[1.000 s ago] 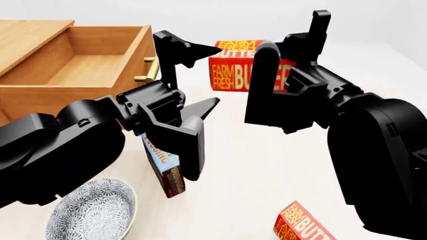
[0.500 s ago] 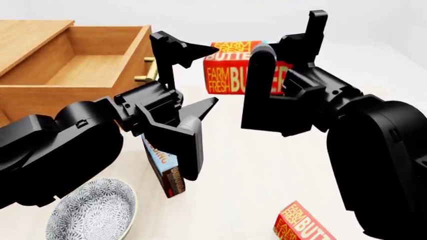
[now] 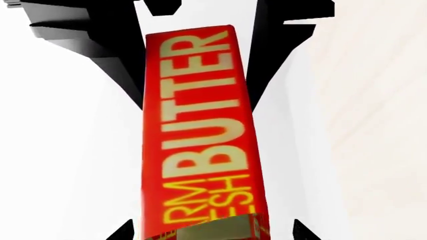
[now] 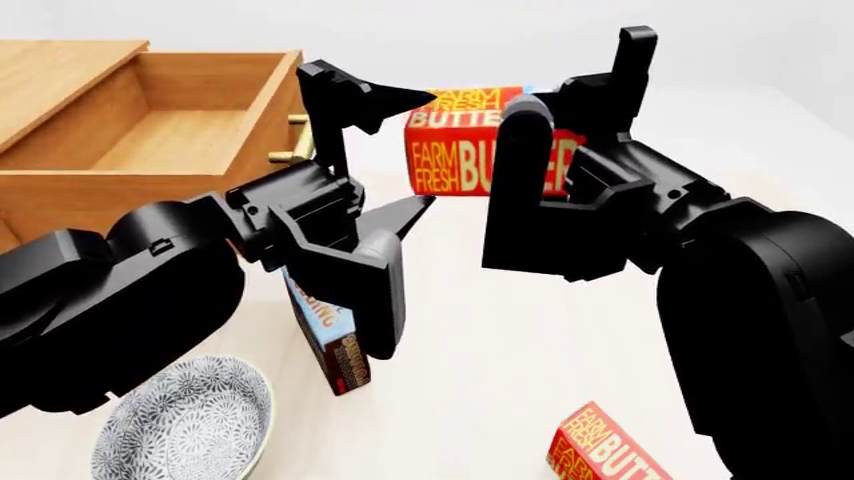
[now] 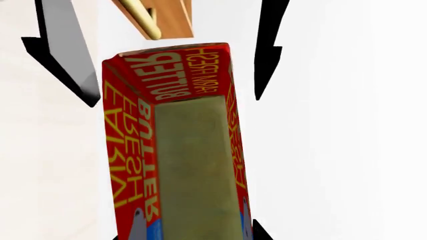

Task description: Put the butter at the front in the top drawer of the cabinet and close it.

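A red butter box [image 4: 447, 150] hangs in the air to the right of the open top drawer [image 4: 147, 190], with my right gripper [image 4: 561, 130] shut on its right end. In the right wrist view the butter [image 5: 193, 150] fills the space between the jaws of the right gripper [image 5: 193, 232]. My left gripper [image 4: 430, 150] is open just left of that box, which the left wrist view shows as the butter [image 3: 200, 125] straight ahead of the left gripper [image 3: 213, 232]. A second, identical butter box [image 4: 607, 450] lies nearest me at the lower right. The cabinet [image 4: 54, 70] stands at the far left.
A blue-and-brown pudding box [image 4: 331, 345] stands under my left forearm. A patterned bowl [image 4: 187, 420] sits at the lower left. The drawer's brass handle [image 4: 296, 145] juts out toward the held box, and shows as the brass handle [image 5: 143, 20] beyond the butter.
My right gripper has carried the butter box left toward the drawer and slightly downward. The left gripper has barely shifted.
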Controlling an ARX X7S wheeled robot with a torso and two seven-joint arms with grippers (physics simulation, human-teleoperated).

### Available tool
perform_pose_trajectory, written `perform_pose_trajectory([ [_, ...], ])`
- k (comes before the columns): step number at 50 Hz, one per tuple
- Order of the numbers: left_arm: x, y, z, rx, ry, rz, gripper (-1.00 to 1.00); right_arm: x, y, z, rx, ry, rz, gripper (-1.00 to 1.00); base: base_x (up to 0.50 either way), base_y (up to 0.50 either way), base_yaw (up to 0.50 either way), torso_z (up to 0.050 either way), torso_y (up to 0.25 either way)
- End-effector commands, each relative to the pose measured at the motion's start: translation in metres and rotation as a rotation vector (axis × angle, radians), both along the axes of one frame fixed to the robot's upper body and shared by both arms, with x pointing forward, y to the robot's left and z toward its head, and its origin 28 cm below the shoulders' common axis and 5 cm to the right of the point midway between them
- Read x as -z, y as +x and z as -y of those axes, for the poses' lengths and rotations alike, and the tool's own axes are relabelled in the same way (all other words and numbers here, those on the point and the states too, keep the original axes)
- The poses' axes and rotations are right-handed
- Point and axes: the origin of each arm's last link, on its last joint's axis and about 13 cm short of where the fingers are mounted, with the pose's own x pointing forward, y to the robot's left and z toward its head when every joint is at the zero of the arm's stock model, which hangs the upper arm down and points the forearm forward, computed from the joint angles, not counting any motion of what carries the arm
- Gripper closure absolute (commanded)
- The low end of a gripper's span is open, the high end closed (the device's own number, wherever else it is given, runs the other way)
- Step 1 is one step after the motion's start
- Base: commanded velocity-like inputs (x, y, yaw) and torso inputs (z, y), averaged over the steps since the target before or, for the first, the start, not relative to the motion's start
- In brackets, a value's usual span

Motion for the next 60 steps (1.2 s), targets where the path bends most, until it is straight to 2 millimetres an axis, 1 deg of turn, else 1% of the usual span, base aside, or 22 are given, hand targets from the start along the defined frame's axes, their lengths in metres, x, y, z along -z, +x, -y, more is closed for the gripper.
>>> perform_pose_trajectory([
  [1,-0.002,0.0,-0.001,-0.008,0.0,0.005,-1.0,-0.011,-0.007,0.001,0.012,-0.007,0.117,1.0,0.0,0.0,0.0,0.0,0.0],
  [14,-0.002,0.002,-0.002,-0.014,-0.006,0.004,-1.0,-0.011,-0.01,0.001,0.008,-0.007,0.116,1.0,0.0,0.0,0.0,0.001,0.002],
  [20,0.002,0.007,-0.003,-0.019,-0.025,-0.007,-1.0,-0.011,-0.017,-0.003,-0.01,-0.006,0.118,1.0,0.0,0.0,0.0,0.0,0.002],
  [36,0.002,0.007,-0.002,-0.007,-0.04,-0.001,-1.0,-0.013,-0.022,-0.005,-0.022,-0.009,0.118,1.0,0.0,0.0,0.0,0.001,0.001],
  [50,0.001,0.0,-0.001,0.025,-0.052,0.009,-1.0,-0.013,-0.014,-0.005,-0.023,0.002,0.11,1.0,0.0,0.0,0.0,0.001,0.001],
  [60,0.001,0.0,0.0,0.029,-0.052,0.011,-1.0,-0.012,-0.009,-0.004,-0.022,0.012,0.102,1.0,0.0,0.0,0.0,0.0,0.001],
])
